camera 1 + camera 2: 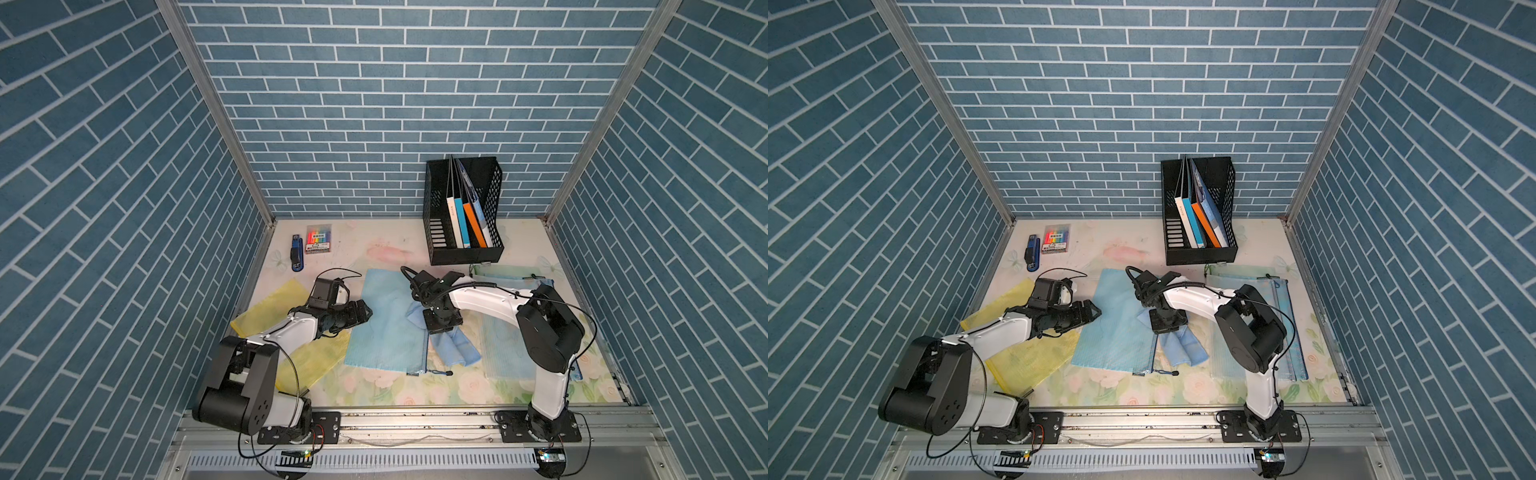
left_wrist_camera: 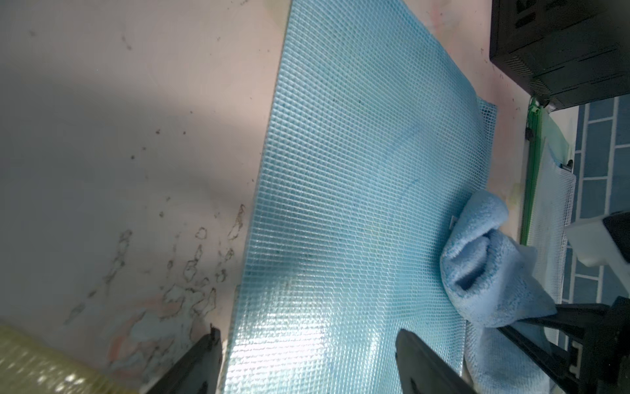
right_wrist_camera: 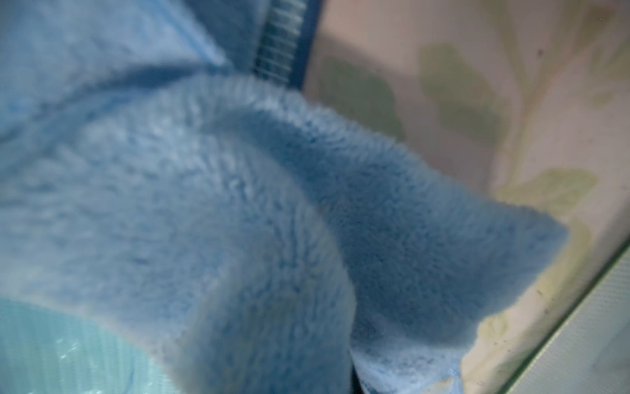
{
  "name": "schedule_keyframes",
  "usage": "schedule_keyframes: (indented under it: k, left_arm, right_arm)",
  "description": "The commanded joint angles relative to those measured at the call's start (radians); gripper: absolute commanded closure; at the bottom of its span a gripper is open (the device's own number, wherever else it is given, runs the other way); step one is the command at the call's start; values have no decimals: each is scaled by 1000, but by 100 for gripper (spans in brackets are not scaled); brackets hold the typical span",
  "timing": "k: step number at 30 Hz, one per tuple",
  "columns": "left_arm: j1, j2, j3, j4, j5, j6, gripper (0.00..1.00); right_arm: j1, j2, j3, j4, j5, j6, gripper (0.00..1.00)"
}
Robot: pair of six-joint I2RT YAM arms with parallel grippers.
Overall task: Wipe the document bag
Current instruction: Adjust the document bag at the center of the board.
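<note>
Right, nearest was the aluminium rail (image 1: 415, 420) carrying both arm bases. Beyond it, the floral table mat (image 1: 395, 390), stained and scuffed in the left wrist view. The blue mesh document bag (image 1: 386, 332) lay flat mid-table, with yellow bags (image 1: 316, 357) to its left and more mesh bags (image 1: 505, 353) to its right. Far side: black file rack (image 1: 465, 254), stapler (image 1: 296, 253), marker pack (image 1: 318, 240), blue brick walls (image 1: 374, 104). Left gripper (image 1: 365, 312) sat low over the bag's left edge, jaws spread, holding nothing. Right gripper (image 1: 441, 326) pointed straight down, clamped on the blue cloth (image 1: 457, 351) at the bag's zipper edge.
</note>
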Motion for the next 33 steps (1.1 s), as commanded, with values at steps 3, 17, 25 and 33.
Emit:
schedule_keyframes:
  k: [3, 17, 25, 33]
  left_arm:
    - [-25, 47, 4, 23, -3, 26, 16]
    - [-104, 116, 6, 69, 28, 18, 59]
    - [-176, 90, -13, 124, 27, -63, 87]
    - [-175, 7, 51, -38, -189, 2, 28]
  right_arm:
    - [-22, -63, -26, -35, 16, -43, 100]
    - [-25, -37, -14, -25, 9, -49, 100]
    - [-56, -113, 14, -109, 88, -75, 100]
    - [-24, -135, 86, -113, 99, -21, 100]
